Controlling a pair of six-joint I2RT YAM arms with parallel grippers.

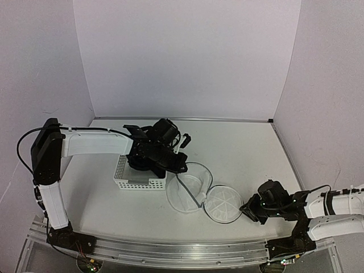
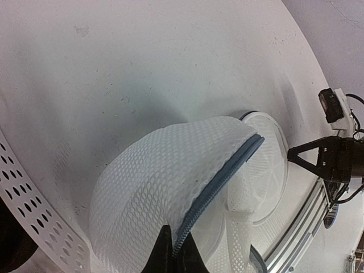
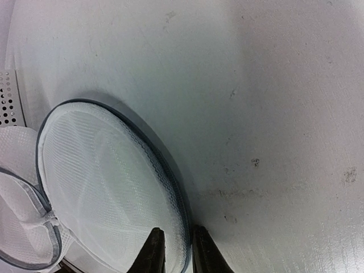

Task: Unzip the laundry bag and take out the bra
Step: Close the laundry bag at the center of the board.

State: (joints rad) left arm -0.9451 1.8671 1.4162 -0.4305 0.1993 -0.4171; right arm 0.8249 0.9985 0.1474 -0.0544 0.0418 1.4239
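The laundry bag lies unzipped on the table, its round lid flapped open to the right. My left gripper reaches over the basket and is shut on the bag's grey zip edge, lifting the mesh wall. My right gripper is closing on the lid's rim, one finger on each side. The lid lies flat. I cannot make out the bra. A dark shape shows inside the basket, under my left arm, and I cannot tell what it is.
The white perforated basket stands just left of the bag, under my left wrist; its wall also shows in the left wrist view and the right wrist view. Walls close the table at the back and both sides.
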